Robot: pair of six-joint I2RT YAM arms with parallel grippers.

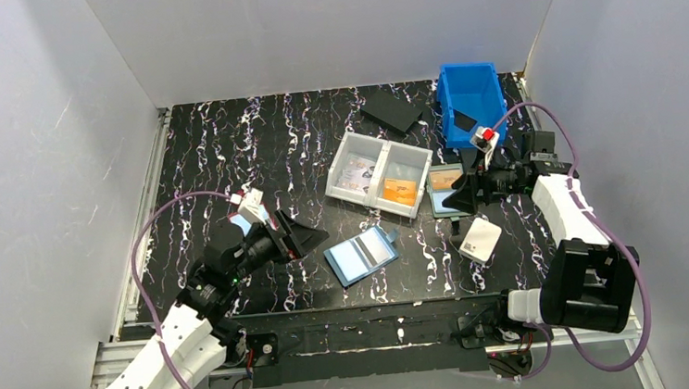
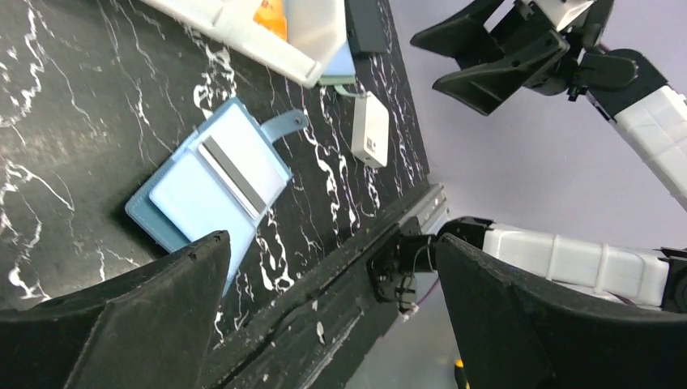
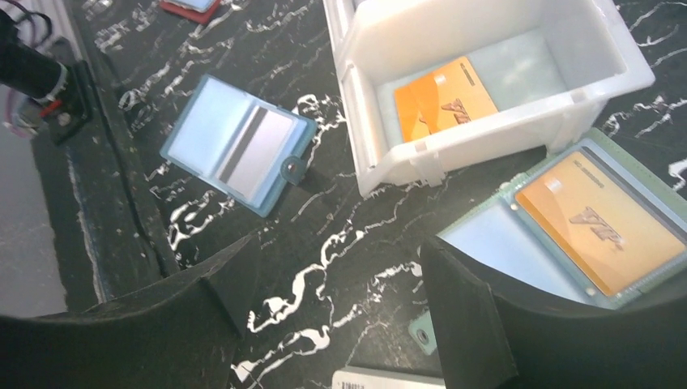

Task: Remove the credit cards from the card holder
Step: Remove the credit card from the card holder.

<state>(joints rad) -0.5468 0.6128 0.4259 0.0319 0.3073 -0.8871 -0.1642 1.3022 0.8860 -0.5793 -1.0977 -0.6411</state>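
Note:
The card holder [image 1: 361, 255] lies open and flat near the table's front edge, light blue with a small tab. One credit card [image 2: 232, 175] sits in its right panel, pale with a grey stripe; the same credit card [image 3: 258, 146] shows in the right wrist view. My left gripper [image 1: 312, 237] hovers just left of the holder, open and empty. My right gripper [image 1: 460, 199] hangs open over the teal holder's near corner, right of the card holder, with nothing between its fingers.
A white two-part bin [image 1: 382, 174] behind the card holder has a printed card [image 1: 355, 172] and an orange card [image 1: 399, 190]. A teal holder with an orange card [image 1: 445, 187], a white box [image 1: 481, 239] and a blue bin [image 1: 473, 101] stand on the right.

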